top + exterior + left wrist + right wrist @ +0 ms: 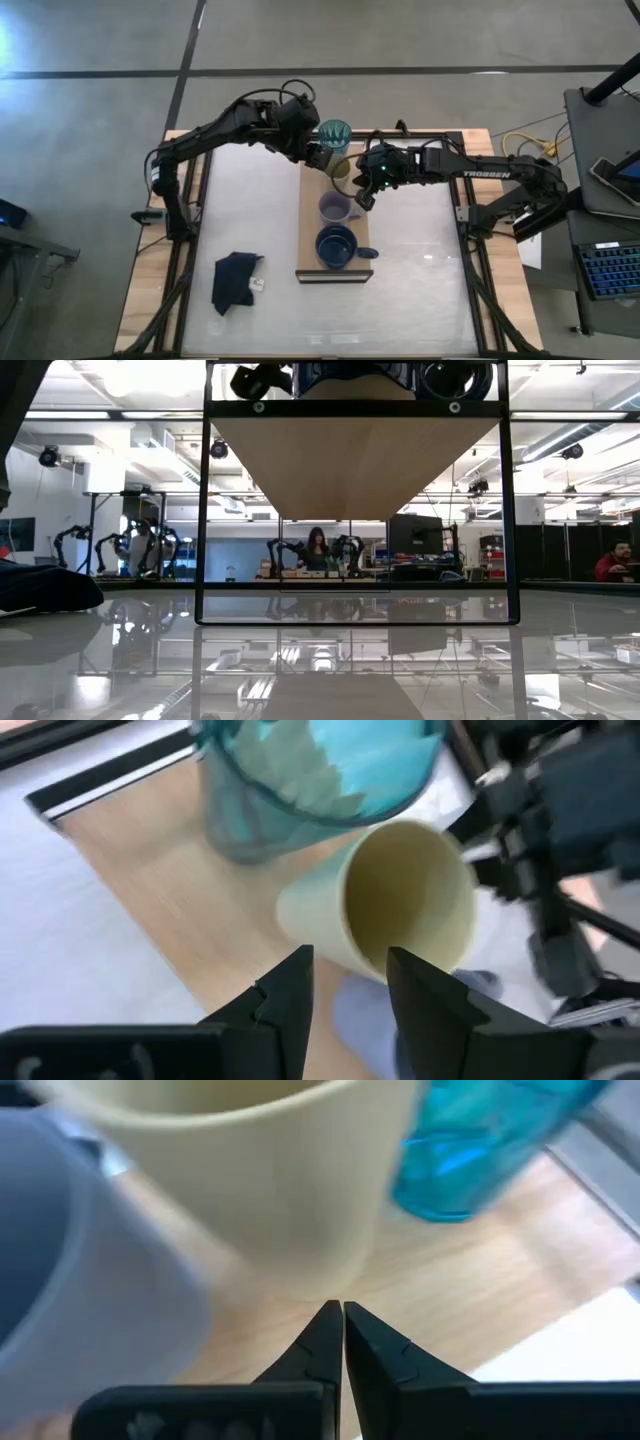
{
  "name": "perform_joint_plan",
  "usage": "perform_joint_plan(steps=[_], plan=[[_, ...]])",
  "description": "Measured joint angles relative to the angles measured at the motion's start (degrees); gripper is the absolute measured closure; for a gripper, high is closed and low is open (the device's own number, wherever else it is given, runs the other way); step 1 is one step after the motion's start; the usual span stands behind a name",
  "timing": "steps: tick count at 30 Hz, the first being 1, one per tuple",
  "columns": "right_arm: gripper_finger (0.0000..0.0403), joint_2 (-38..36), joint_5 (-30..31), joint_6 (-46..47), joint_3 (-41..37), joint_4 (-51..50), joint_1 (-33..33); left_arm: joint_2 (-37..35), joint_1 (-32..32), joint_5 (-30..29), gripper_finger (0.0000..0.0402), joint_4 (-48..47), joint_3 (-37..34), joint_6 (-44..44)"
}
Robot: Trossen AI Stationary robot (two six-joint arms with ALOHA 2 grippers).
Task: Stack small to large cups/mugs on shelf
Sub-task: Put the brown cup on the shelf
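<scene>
On the shelf (310, 230), a light-brown board, four vessels stand in a row from far to near: teal tumbler (335, 132), cream cup (341, 166), lavender mug (335, 207), dark blue mug (336, 245). My left gripper (348, 970) is open and comes from the far left. It is at the cream cup (400, 890), just near of the tumbler (300, 770). My right gripper (342, 1312) is shut. It hovers at the shelf's right side, its tips pointing at the foot of the cream cup (290, 1200), with the lavender mug (70, 1280) beside it. My left gripper's open fingers (290, 980) are at the cream cup's rim (375, 965), coming slanting from above; whether they touch it I cannot tell. My right gripper's shut tips hover close to the cup, well above the board; I cannot tell if they touch.
A black cloth (236, 280) lies on the white tabletop near its near-left corner, with a small white tag (257, 284) beside it. The black table frame (465, 215) runs along both sides. In the low view, people and other arms show in the room beyond.
</scene>
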Motion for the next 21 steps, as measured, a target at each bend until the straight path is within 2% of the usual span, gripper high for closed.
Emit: perform_joint_plan(steps=[7,13,21], plan=[[0.0394,-0.1,0.3,1.7,0.0,0.8,-1.9,0.3,0.1,-0.6,0.0287,-0.9,-3.0,0.4],[0.0394,-0.1,0.2,1.7,0.0,5.4,-2.2,0.2,0.1,-1.1,0.0287,-0.9,-4.2,0.5],[0.0394,-0.1,-1.7,1.2,0.0,6.3,-2.2,0.2,0.1,-1.1,0.0287,-1.0,-5.6,0.5]])
